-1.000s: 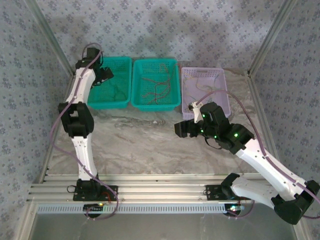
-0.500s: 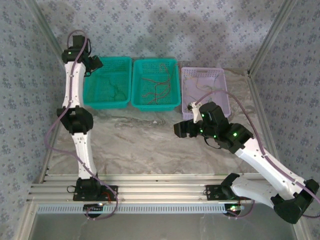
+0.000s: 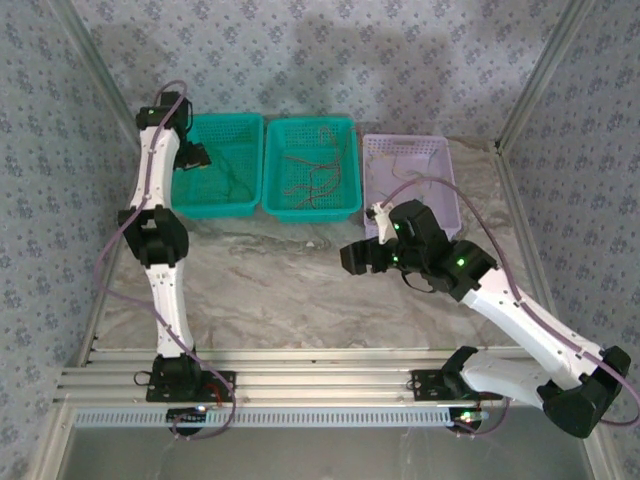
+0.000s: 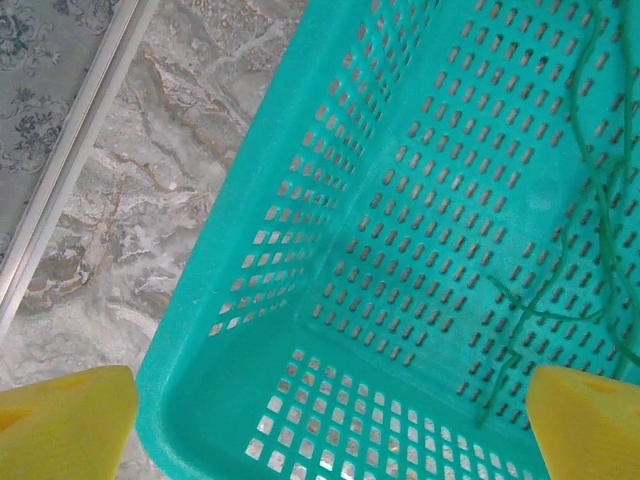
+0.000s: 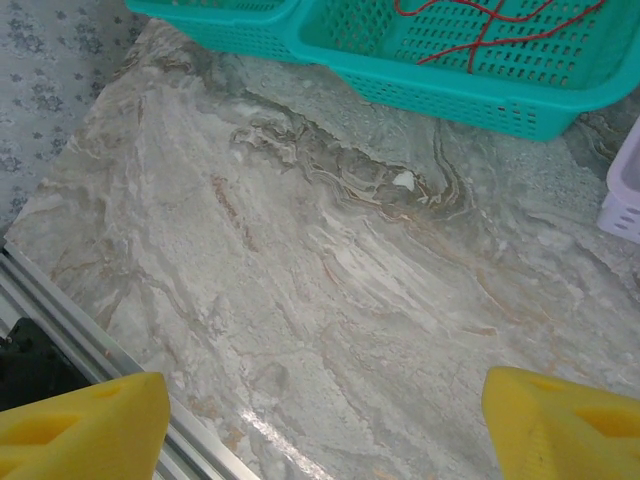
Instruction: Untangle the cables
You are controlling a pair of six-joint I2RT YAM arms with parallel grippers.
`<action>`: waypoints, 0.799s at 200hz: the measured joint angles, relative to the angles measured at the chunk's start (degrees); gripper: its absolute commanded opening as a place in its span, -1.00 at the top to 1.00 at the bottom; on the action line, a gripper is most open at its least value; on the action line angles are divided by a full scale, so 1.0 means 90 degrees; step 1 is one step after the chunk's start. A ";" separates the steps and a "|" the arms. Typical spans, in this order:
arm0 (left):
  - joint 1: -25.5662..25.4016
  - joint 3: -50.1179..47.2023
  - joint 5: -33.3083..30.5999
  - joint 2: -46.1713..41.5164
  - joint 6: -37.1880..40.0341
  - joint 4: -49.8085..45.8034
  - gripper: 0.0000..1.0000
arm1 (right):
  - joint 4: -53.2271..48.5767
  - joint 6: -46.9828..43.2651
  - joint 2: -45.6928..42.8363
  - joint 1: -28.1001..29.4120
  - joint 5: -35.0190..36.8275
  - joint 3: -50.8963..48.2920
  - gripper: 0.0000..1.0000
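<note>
A tangle of red and brown cables (image 3: 310,175) lies in the middle teal basket (image 3: 309,213); the right wrist view shows red strands (image 5: 480,30) of it. A thin green cable (image 4: 590,250) lies in the left teal basket (image 4: 200,330), also seen from above (image 3: 235,180). A pale cable (image 3: 405,165) rests in the purple basket (image 3: 445,150). My left gripper (image 4: 330,420) hangs open over the left basket's near left corner (image 3: 195,157), holding nothing. My right gripper (image 5: 325,420) stands open above bare marble table (image 3: 352,258), in front of the baskets, with nothing between its fingers.
The three baskets stand in a row at the back of the marble table (image 3: 270,280). Aluminium rails (image 3: 300,385) run along the near edge and a frame post (image 4: 70,160) lies left of the left basket. The purple basket's corner (image 5: 625,190) is close on the right gripper's right.
The left wrist rose toward the back left corner, then came back down over the left basket. The right gripper drifted slightly left over the table. Both stayed open.
</note>
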 measured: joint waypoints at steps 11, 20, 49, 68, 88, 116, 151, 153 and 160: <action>0.0000 -0.0102 0.0204 -0.0017 0.0102 0.0034 -0.90 | 0.0002 -0.0024 0.0010 0.0019 -0.0027 0.0039 -0.67; -0.0012 -0.0255 0.0347 -0.0058 0.0185 0.0097 -0.89 | 0.0005 -0.0049 0.0017 0.0034 -0.0061 0.0068 -0.67; -0.0046 -0.0413 0.0600 -0.0100 0.0304 0.0090 -0.99 | 0.0002 -0.0119 0.0146 0.0070 -0.0155 0.0202 -0.67; -0.0070 -0.0491 0.0588 -0.0243 0.0299 0.0083 -0.99 | 0.0032 -0.0148 0.0289 0.0114 -0.0199 0.0287 -0.67; -0.0087 -0.0964 0.0578 -0.0753 0.0243 0.0109 -0.99 | 0.0104 -0.0194 0.0454 0.0165 -0.0260 0.0379 -0.67; -0.0136 -0.1299 0.0750 -0.1549 0.0209 0.0073 -0.99 | 0.0109 -0.0274 0.0709 0.0202 -0.0325 0.0702 -0.68; -0.0248 -0.1141 0.1226 -0.1933 0.0389 -0.0289 -0.99 | 0.0226 -0.0333 0.0879 0.0206 -0.0478 0.1076 -0.68; -0.0257 -0.1134 0.1241 -0.1931 0.0406 -0.0313 -0.99 | 0.0240 -0.0335 0.0884 0.0206 -0.0491 0.1090 -0.68; -0.0270 -0.1132 0.1307 -0.1916 0.0452 -0.0408 -0.99 | 0.0270 -0.0335 0.0906 0.0206 -0.0520 0.1117 -0.68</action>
